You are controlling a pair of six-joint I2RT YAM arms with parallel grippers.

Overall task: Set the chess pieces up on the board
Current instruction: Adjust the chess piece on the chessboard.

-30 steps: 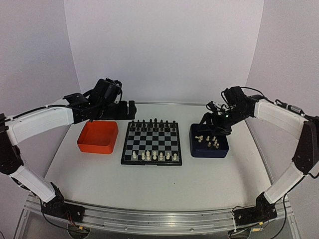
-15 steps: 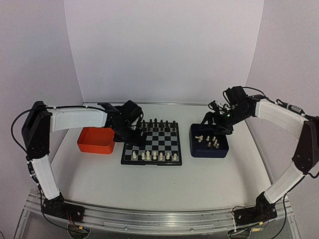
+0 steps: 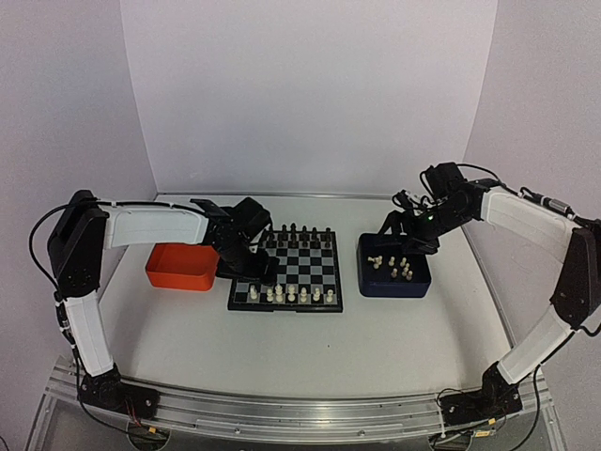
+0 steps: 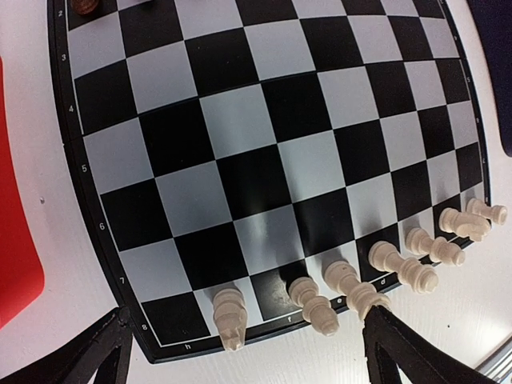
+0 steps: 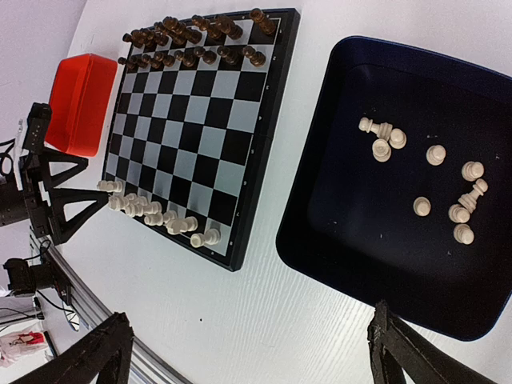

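The board (image 3: pixel 291 263) lies mid-table, with several cream-white chess pieces (image 3: pixel 291 295) standing along its near row. My left gripper (image 3: pixel 258 272) hovers open and empty over the board's near left corner. In the left wrist view the board (image 4: pixel 264 168) fills the frame, and the gripper (image 4: pixel 244 360) straddles the white pieces (image 4: pixel 316 308) by that corner. The corner square itself is bare. My right gripper (image 3: pixel 404 246) is open and empty above the far side of the dark blue tray (image 3: pixel 394 285), where several more white pieces (image 3: pixel 402 270) lie. They also show in the right wrist view (image 5: pixel 436 154).
Black chessmen (image 3: pixel 293 232) fill the board's far rows. An orange tray (image 3: pixel 183 268) sits just left of the board, beside my left arm. The right wrist view shows the board (image 5: pixel 200 120), the blue tray (image 5: pixel 344 240) and the orange tray (image 5: pixel 80 100).
My left arm has swung from above the orange tray to the board's near left corner and come down low over it. The right arm has not moved.
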